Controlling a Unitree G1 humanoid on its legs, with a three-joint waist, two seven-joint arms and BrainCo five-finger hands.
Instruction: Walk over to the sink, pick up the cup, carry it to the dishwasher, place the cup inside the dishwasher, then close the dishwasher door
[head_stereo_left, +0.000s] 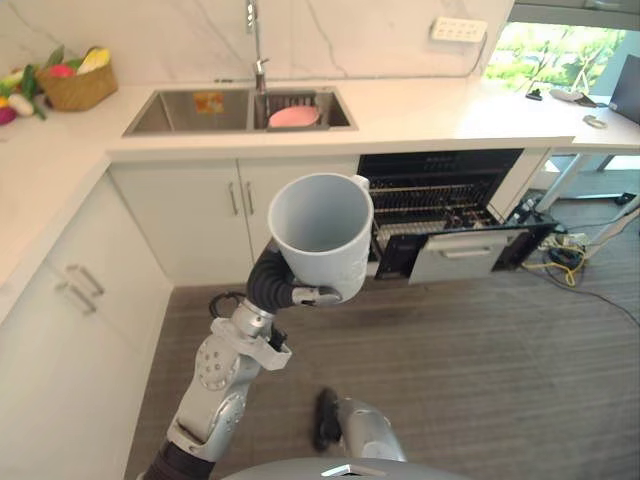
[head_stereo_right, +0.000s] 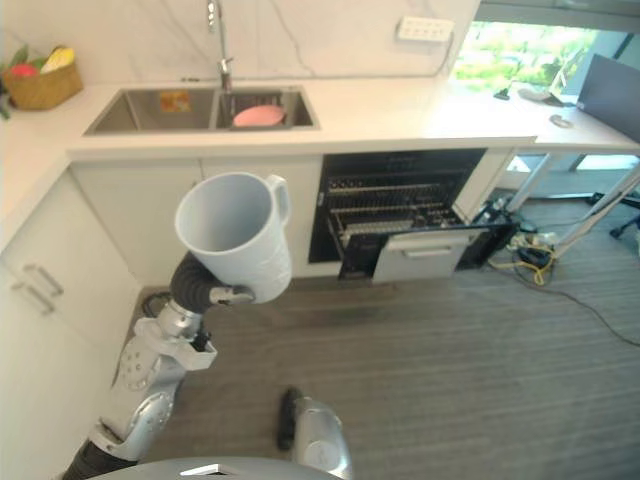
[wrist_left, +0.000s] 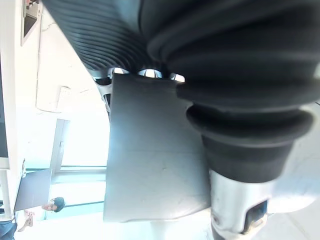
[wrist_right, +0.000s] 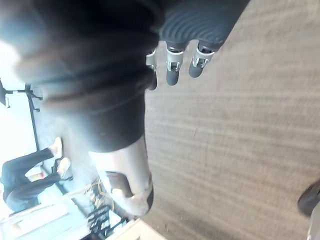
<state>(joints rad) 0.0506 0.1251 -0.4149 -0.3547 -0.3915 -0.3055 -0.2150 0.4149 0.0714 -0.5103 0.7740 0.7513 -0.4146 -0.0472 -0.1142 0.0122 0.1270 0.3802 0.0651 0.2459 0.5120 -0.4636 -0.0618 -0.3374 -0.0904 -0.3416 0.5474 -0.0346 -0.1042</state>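
A large pale grey cup (head_stereo_left: 322, 235) with a handle is held up in front of the lower cabinets, its mouth tipped toward my head. My left hand (head_stereo_left: 275, 283) is shut on it from below, the thumb against its wall; up close, the cup's wall (wrist_left: 155, 165) lies against the hand's dark cover (wrist_left: 225, 75). The dishwasher (head_stereo_left: 440, 215) stands under the counter to the right of the cup, its door (head_stereo_left: 465, 252) dropped open and the wire rack showing. My right hand (wrist_right: 172, 70) hangs low over the floor with relaxed fingers, holding nothing.
The double sink (head_stereo_left: 190, 112) sits in the white counter behind, a pink item (head_stereo_left: 293, 116) in its right basin. A basket of vegetables (head_stereo_left: 78, 85) is at the counter's left corner. Cabinets run along the left. A person (wrist_right: 25, 175) sits far off.
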